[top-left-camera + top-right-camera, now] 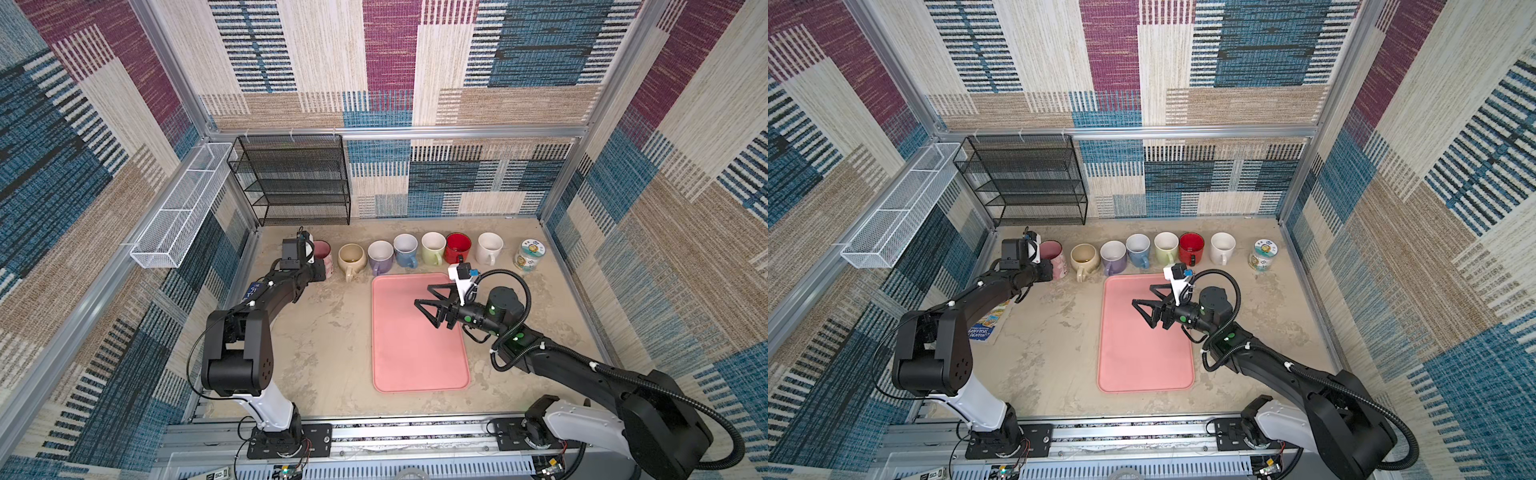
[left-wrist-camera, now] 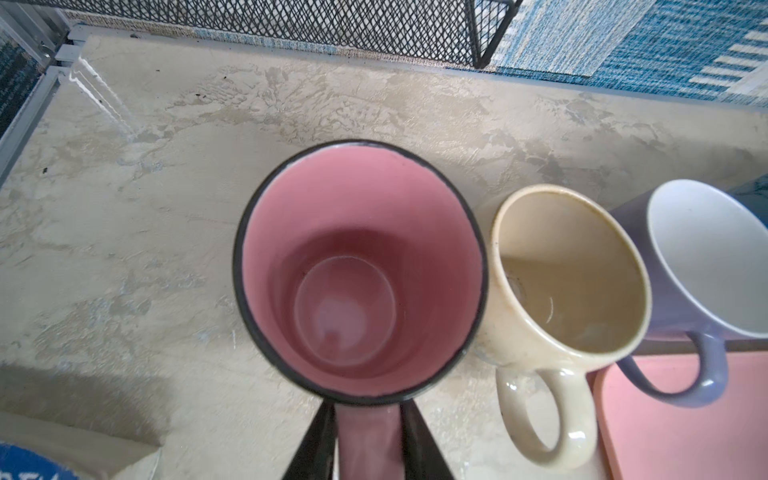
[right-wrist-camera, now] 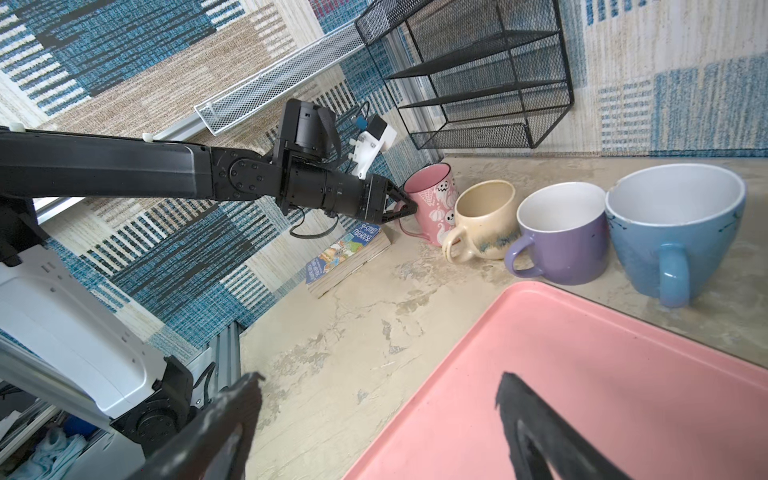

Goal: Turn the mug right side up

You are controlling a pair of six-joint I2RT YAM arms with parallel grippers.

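Mottled beige tabletop (image 1: 324,332), walled round in patchwork carpet. Items, near to far:

1. Pink tray (image 1: 399,365), centre of the tabletop, nothing on it.
2. Right gripper (image 1: 422,295), hanging over the tray's far right part; jaws wide apart, holding nothing.
3. Book (image 1: 986,324), lying flat by the left edge.
4. Row of seven mugs along the far edge, all mouth-up; a lidded jar (image 1: 530,254) ends it on the right.
5. Pink mug (image 2: 357,266), the task item: left end of the row, upright on its base, just beside the cream mug (image 2: 569,274).
6. Left gripper (image 2: 368,419): jaws narrow, one on each side of the pink mug's handle; whether they press it cannot be told.
7. Black mesh rack (image 1: 291,178), far left corner.

Status, as judged: turning done; release and withdrawal left.
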